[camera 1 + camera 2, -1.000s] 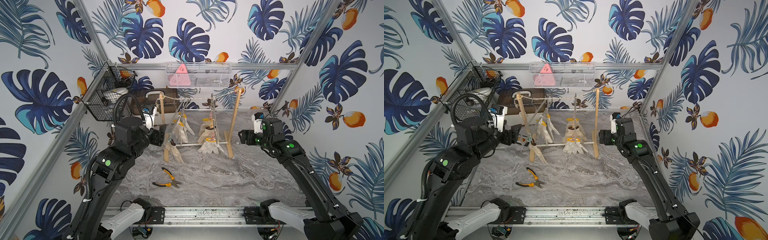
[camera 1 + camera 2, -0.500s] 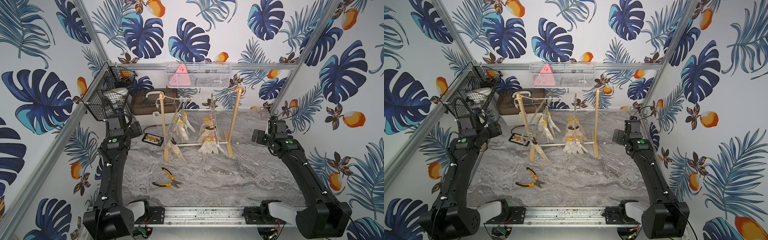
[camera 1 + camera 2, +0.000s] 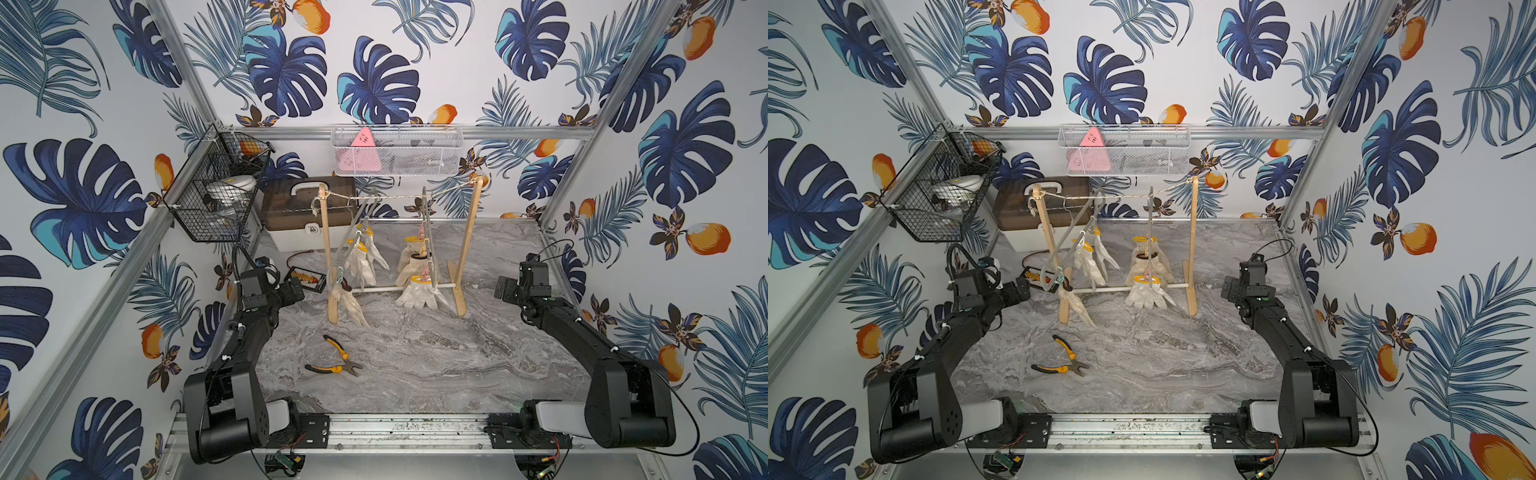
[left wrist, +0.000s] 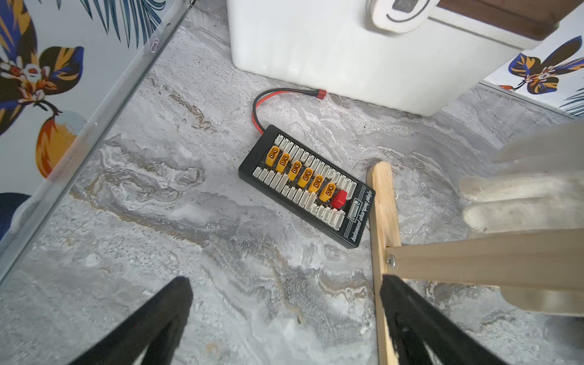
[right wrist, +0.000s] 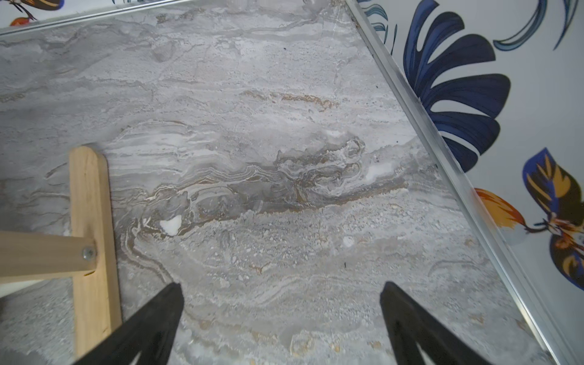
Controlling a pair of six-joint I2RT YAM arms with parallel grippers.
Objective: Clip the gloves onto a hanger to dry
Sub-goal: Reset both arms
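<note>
The left gripper stands with its jaws spread wide and nothing between them, hovering low over the grey marble table just beside the left foot of the wooden rack. The right gripper is likewise wide apart and empty, over bare table near the rack's right foot. In both top views the two arms lie drawn back to their own sides, well apart from each other, with the rack between them.

The gloves all hang on the rack, none on the table. A rope runs between the rack's two posts and carries two metal hangers. The left hanger is tilted; gloves with yellow cuffs are clipped along it, and one with a dark cuff hangs lowest, its fingers reaching down near the table. The right hanger is seen edge-on, with three more gloves stacked below it, the lowest spreading its fingers.

Orange-handled pliers lie on the table in front of the rack. A black connector board with yellow plugs lies behind the left foot, next to a white case with a brown lid.
</note>
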